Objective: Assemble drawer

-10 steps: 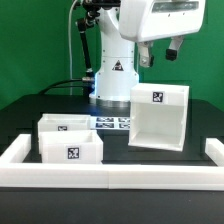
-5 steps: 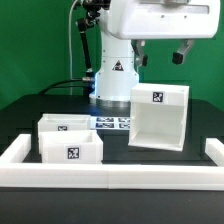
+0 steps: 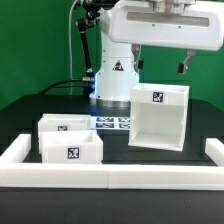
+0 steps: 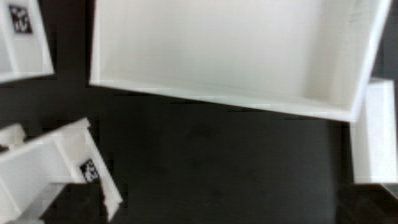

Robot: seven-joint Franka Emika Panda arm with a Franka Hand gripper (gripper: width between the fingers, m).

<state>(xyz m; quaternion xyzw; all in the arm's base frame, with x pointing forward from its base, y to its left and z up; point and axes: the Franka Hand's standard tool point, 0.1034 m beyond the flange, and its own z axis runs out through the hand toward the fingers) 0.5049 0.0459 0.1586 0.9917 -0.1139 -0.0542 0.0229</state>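
White plastic parts of the drawer sit apart on the black table (image 3: 25,108), none of them fitted together. The tall white open-faced box casing (image 3: 158,118) stands upright toward the exterior view's right, its open face turned to the front and a black-and-white square marker (image 3: 157,97) on the upper band of its front. Well apart from it, on the exterior view's left, are the two small shallow white trays. The front tray (image 3: 70,150) shows a square marker on its near wall, and the rear tray (image 3: 62,124) sits just behind it, so close I cannot tell if they touch. The marker board (image 3: 113,123) lies flat between the trays and the casing, further back. A low white border wall (image 3: 110,177) runs along the near edge of the table. The robot's gripper (image 3: 163,63) hangs high above the casing against the green backdrop (image 3: 30,40), its two dark fingers (image 3: 185,64) spread apart and holding nothing. The wrist view looks straight down into the hollow casing (image 4: 222,45), with part of a tray (image 4: 50,172) nearby on the dark surface.
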